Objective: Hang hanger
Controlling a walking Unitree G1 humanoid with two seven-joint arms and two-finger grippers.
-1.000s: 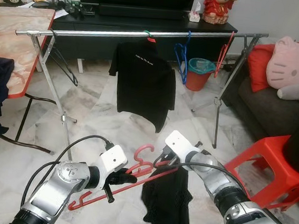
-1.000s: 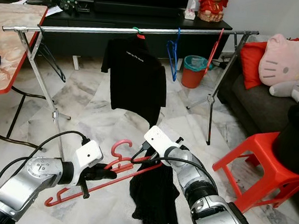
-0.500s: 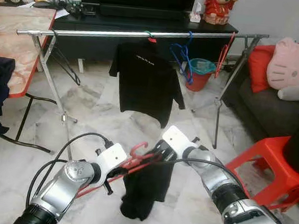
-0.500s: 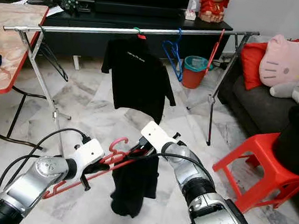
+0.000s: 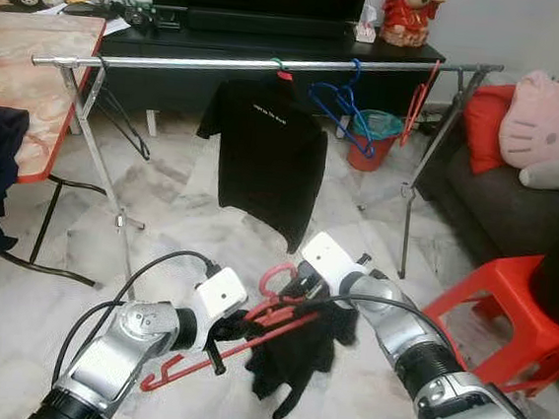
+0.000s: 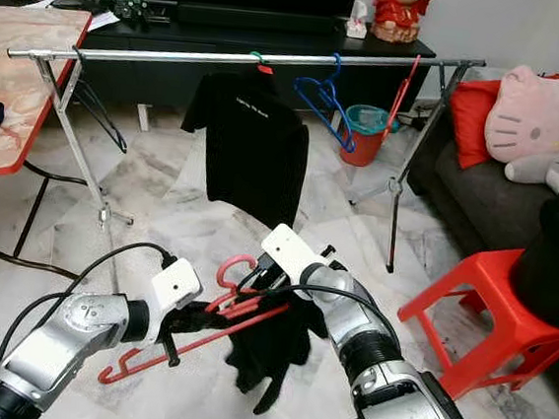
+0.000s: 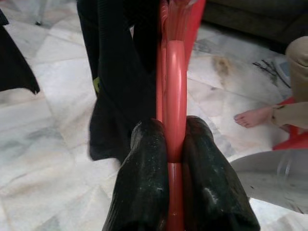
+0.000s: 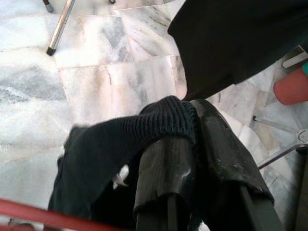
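- The floor [image 5: 173,184] is pale, glossy marble tile with grey and pinkish veining, running from the near foreground to the far wall.
- A long silver metal clothes rail [image 5: 175,60] on splayed legs crosses the room from left to right, beyond the arms.
- On that rail hang a black T-shirt [image 5: 265,159] at the middle, a blue plastic hanger [image 5: 344,102] just right of it, and a thin red hanger [image 5: 425,85] near the right end.
- Far behind the rail stands a low black TV cabinet [image 5: 275,51] with a dark screen on it and a red figurine [image 5: 409,12] at its right end.
- On the left is a desk with a marbled pink top and red edge [image 5: 29,86], dark cloth draped over its near side.
- On the right sit a dark sofa [image 5: 517,208] with a pink cat-face cushion [image 5: 551,117], and nearer, a red plastic stool [image 5: 508,306].
- A teal-lined red bin [image 5: 373,139] stands on the floor past the rail.
- The red plastic hanger [image 5: 248,330] is held low in the near foreground, tilted, between both arms.
- The left tool [image 7: 175,144] is clamped on the hanger's red bar, one finger on each side.
- The right tool [image 8: 192,139] is pinched on a black knitted garment [image 5: 295,355] that droops from the hanger's right part.
- In the left wrist view, a person's bare foot [image 7: 255,117] rests on the tile.
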